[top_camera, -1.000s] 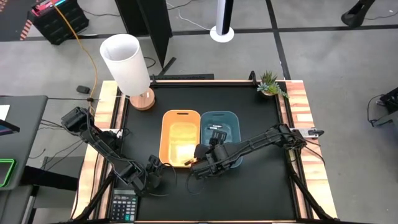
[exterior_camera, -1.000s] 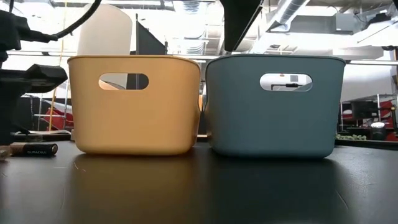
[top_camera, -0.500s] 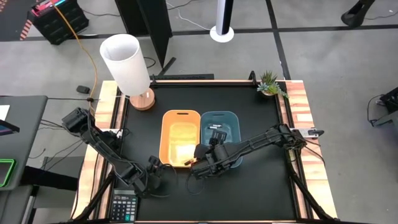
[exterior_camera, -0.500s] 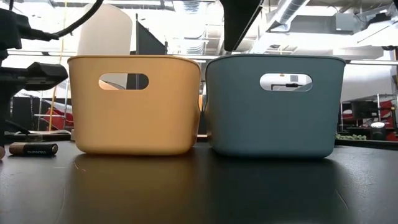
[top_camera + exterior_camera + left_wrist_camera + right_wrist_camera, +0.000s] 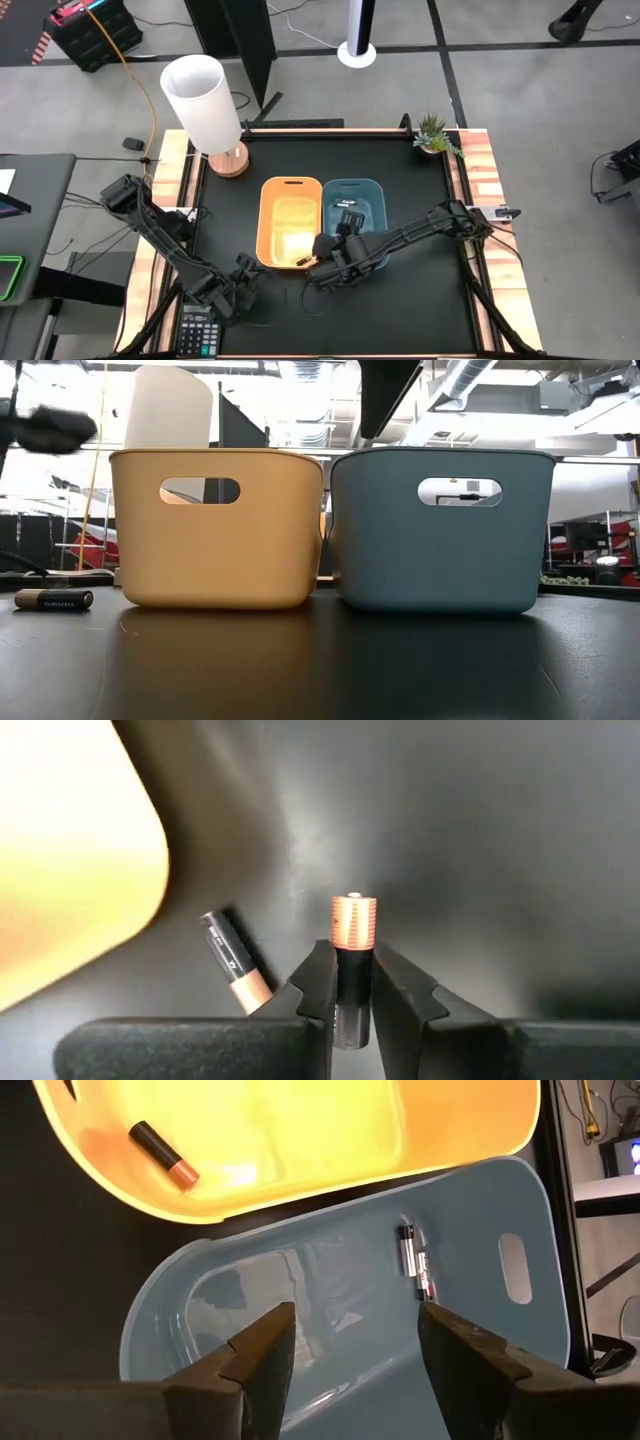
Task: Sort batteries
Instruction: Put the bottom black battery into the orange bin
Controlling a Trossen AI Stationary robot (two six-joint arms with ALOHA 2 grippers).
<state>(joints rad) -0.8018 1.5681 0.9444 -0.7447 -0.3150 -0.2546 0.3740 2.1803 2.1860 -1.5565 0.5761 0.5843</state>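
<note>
My left gripper hangs over the table's near left part, in front of the orange bin, and is shut on a dark battery with a copper end. A second dark, copper-ended battery lies on its side on the black table. My right gripper is open above the near end of the blue bin. Silvery-white batteries lie on the blue bin's floor, and a dark reddish battery lies in the orange bin. My left gripper pinches the battery's dark body between its two fingers. The battery lies along the fingers, and its copper end sticks out past the fingertips. It is lifted clear of the table.
A white lamp stands at the far left corner, a small plant at the far right corner. A grey calculator lies at the near left edge. The two bins stand side by side mid-table, with black tabletop around them.
My left gripper has risen from the table with the battery and drifted slightly toward the near left corner. The other battery has stayed lying on the table. My right gripper has kept still.
</note>
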